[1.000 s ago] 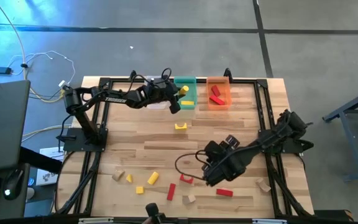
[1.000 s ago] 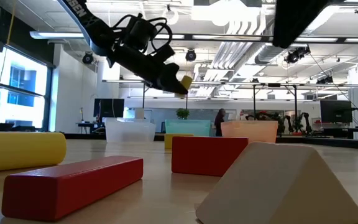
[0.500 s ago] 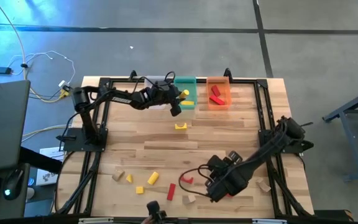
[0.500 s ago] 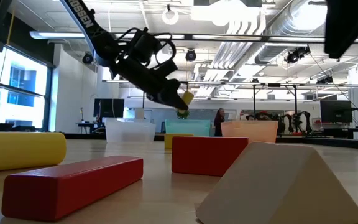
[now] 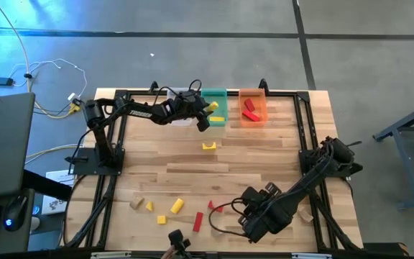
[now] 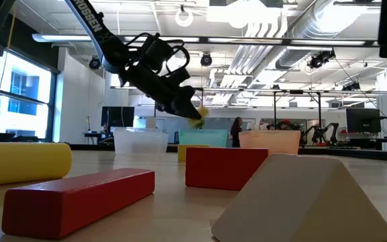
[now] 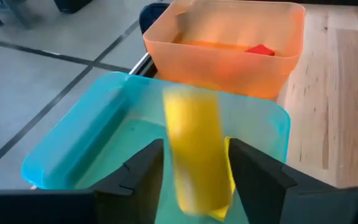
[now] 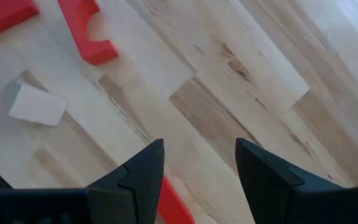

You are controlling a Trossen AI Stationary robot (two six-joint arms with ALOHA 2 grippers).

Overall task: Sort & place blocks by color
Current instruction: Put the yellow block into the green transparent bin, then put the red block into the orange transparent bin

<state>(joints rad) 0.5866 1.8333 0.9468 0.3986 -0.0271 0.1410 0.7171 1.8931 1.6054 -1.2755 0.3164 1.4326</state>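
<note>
Left gripper (image 7: 191, 163) fingers now parted — yellow block (image 7: 195, 155) dropping over green bin (image 7: 73, 155) | right gripper (image 8: 194, 163) lower, open

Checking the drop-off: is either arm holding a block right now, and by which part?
Left gripper: blurred yellow wooden block between its jaws, above the green plastic bin; grip uncertain. Right gripper: nothing.

— Where's the left arm?

— Stretched from its base at the table's left edge toward the far side, wrist tilted down. The left gripper (image 5: 208, 109) hangs in the air there; in its wrist view the two dark fingers (image 7: 143, 169) stand apart.

— And the right arm?

— Folded down from the right edge toward the near edge of the table. The right gripper (image 5: 244, 213) hangs well above the wood, its dark fingers (image 8: 143, 167) spread with a clear gap between them.
</note>
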